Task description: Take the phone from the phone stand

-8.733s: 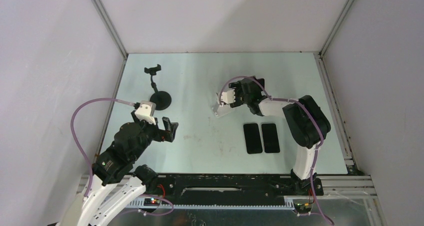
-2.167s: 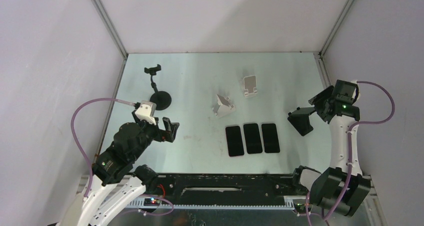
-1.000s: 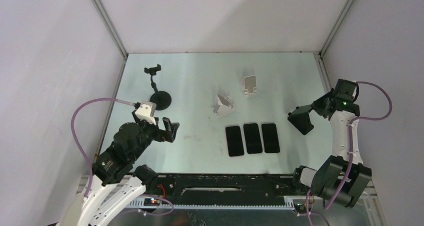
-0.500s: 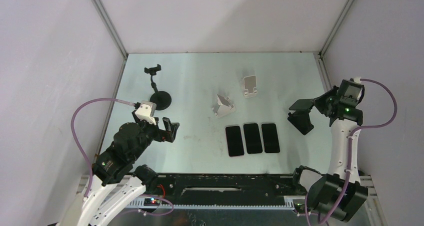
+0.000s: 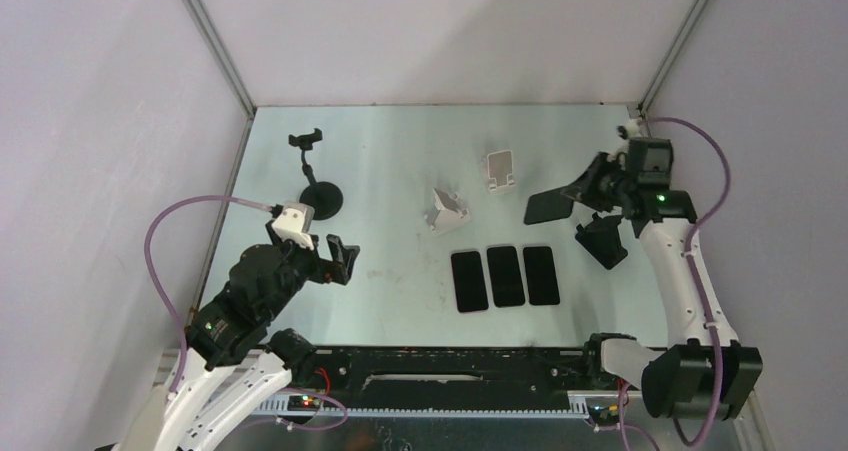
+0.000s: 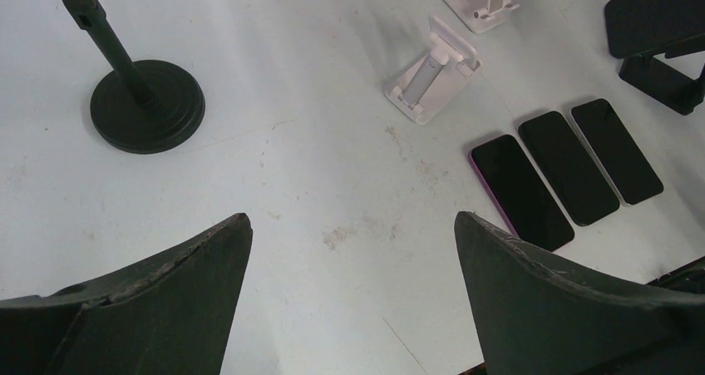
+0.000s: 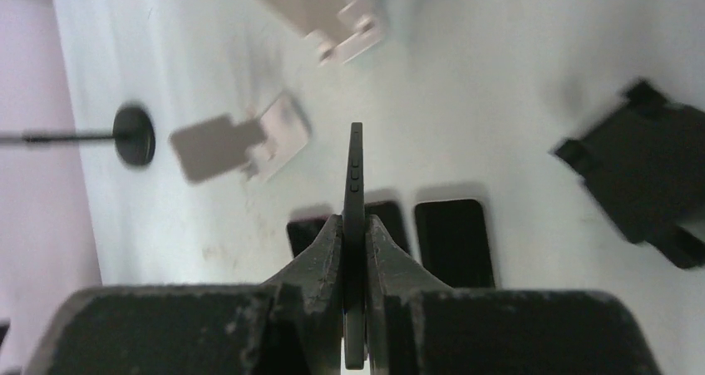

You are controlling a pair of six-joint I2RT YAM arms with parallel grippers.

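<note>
Readable text: none is showing in any view.
Raised phone: is showing only a plain dark face, with nothing legible.
Flat phones: are showing blank dark screens.

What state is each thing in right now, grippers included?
held phone, gripped edge-on in the air, clear of the black stand
black stand, empty
three flat phones, lying side by side
left white stand, empty
far white stand, empty
pole stand, upright, clamp empty
left gripper, open, holding nothing
right gripper, shut on the held phone
</note>
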